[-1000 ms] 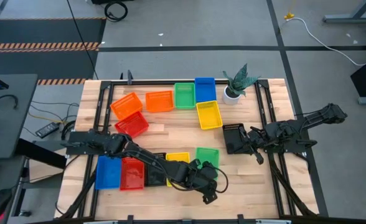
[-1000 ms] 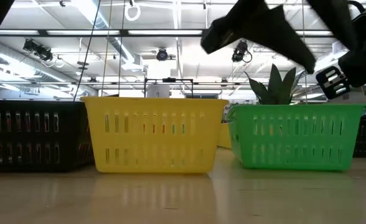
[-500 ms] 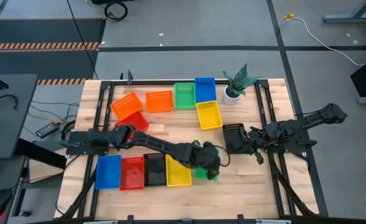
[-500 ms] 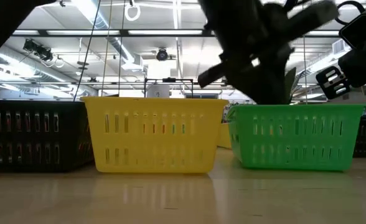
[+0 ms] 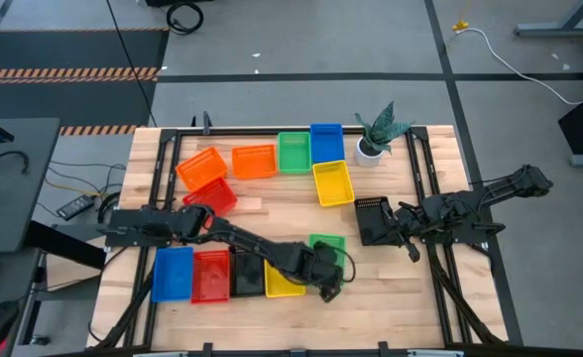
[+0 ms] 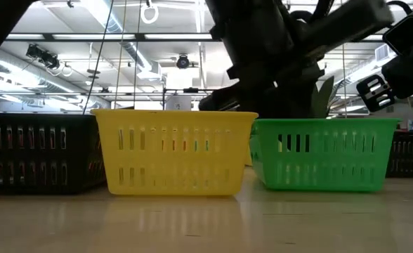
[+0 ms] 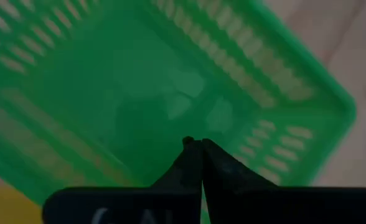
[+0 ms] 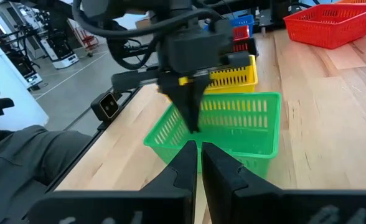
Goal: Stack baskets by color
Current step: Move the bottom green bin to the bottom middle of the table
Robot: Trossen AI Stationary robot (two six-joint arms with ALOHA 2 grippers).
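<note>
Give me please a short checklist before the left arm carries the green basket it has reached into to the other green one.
1. Left gripper shut on the wall of the near green basket: no.
2. Near green basket apart from the front yellow basket: cannot tell.
3. Far green basket empty and uncovered: ok.
4. Right gripper waits by the black basket, off the path: ok.
5. Near green basket hangs level: no, it stands on the table.

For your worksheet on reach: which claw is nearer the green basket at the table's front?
Left. The left claw is shut inside the green basket; the right claw sits beside it, apart, by a black basket.
</note>
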